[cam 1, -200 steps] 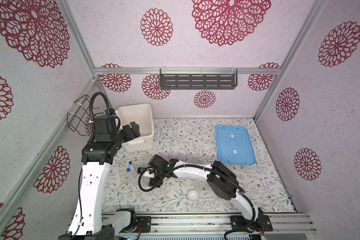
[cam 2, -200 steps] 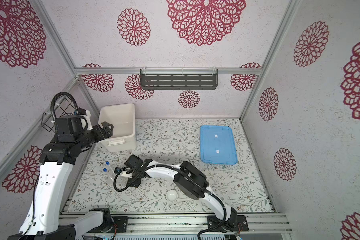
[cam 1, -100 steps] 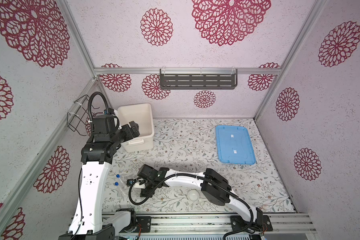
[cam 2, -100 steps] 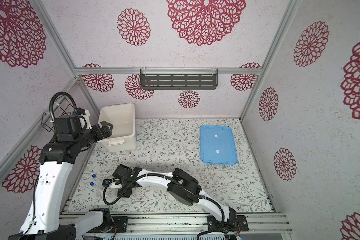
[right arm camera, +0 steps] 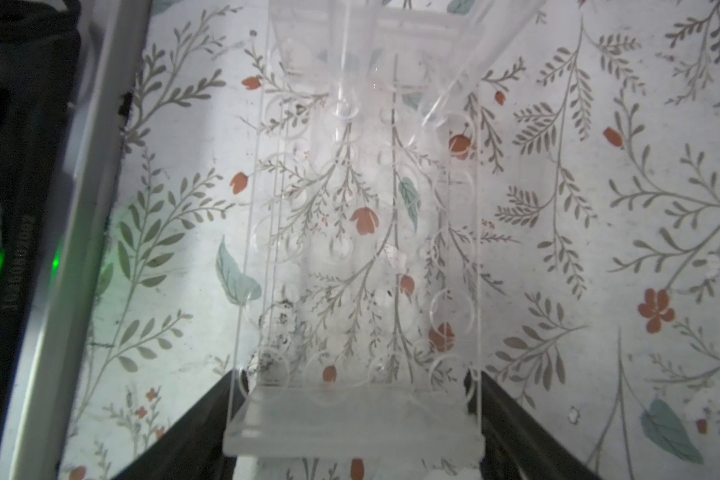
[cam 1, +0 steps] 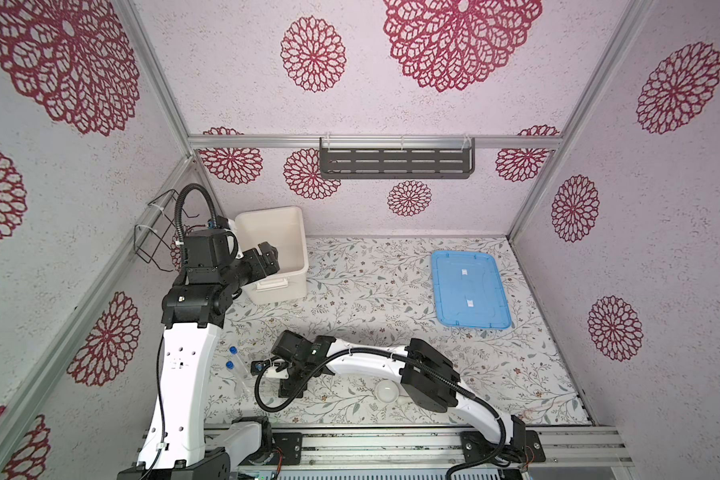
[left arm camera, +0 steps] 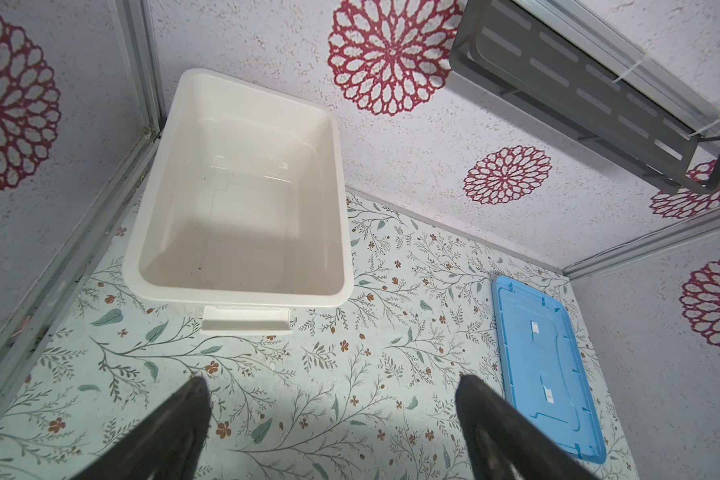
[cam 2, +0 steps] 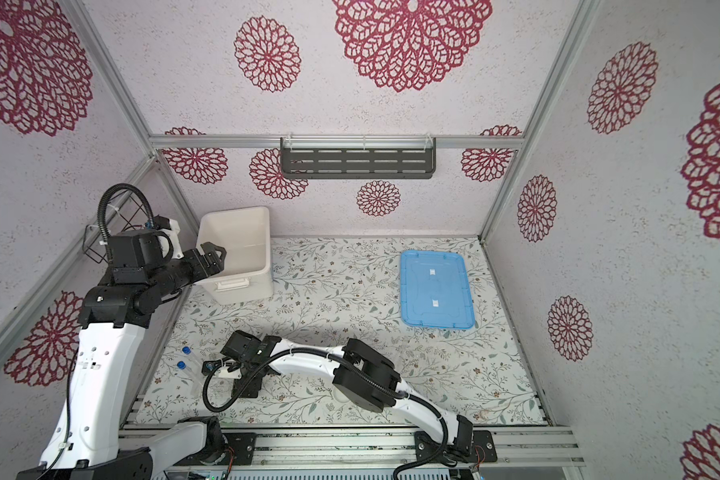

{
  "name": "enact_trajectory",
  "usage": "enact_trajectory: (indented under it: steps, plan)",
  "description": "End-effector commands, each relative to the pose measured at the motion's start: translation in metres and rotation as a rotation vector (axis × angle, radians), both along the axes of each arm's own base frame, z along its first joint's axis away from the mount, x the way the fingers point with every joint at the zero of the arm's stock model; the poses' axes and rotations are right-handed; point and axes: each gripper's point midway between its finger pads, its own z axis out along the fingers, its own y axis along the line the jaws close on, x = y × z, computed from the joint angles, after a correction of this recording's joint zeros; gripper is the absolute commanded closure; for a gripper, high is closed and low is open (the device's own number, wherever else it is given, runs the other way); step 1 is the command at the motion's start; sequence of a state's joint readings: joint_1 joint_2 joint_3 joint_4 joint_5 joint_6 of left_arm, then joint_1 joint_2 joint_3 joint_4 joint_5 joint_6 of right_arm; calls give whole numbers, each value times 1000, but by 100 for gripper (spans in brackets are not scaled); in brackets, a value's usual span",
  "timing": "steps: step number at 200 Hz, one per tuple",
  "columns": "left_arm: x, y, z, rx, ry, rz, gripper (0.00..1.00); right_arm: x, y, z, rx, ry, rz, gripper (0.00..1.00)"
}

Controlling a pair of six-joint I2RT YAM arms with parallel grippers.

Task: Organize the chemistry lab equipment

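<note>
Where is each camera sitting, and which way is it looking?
Top views: high overhead, behind the arms, facing down at the table, tub, lid and tubes; left arm and right arm show.
Left wrist: on the raised left arm, facing down at tub and lid; the open left pincer tips show.
Right wrist: low over the table, facing along the rack; the right pincer flanks its near end.
Shared: top views and left wrist both show tub and lid.
</note>
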State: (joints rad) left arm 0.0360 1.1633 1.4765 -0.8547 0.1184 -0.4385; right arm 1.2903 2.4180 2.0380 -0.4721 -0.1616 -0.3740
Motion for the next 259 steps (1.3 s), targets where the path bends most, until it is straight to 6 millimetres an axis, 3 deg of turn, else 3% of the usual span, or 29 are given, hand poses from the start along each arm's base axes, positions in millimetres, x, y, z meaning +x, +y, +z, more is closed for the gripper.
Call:
enact_trajectory:
  steps: [1,33,44,51,63,109,112,117,142,189,209,233,259]
  plan:
    - [0,4,8,6,-28,12,5,2,6,17,36,1,2,16]
    - [1,3,9,-4,-28,9,5,-2,6,28,66,37,11,9]
    - [1,2,10,-10,-28,4,4,-5,6,40,105,66,12,1]
    - [2,-1,11,-32,-32,-15,0,-8,4,49,133,84,19,1]
    - [4,-4,11,-99,-39,-31,3,-7,0,65,174,82,15,1]
    - [-1,-1,6,-143,-35,-21,3,24,-36,122,289,80,-154,1]
    - [-2,-1,6,-141,-35,-18,3,23,-40,121,290,81,-159,1]
    - [-4,1,6,-136,-36,-11,3,43,-52,124,304,78,-212,1]
    - [-8,-1,1,-131,-34,-24,3,71,-95,150,365,35,-361,1]
    - [-4,-18,-10,-211,21,-100,3,136,-217,165,340,-163,-850,2]
    - [2,-23,-22,-251,64,-110,3,139,-266,165,311,-190,-981,2]
    - [9,-23,-40,-262,137,-86,2,126,-305,157,274,-139,-1060,1]
    - [17,-47,-55,-165,214,-137,3,121,-352,139,193,-32,-1233,1]
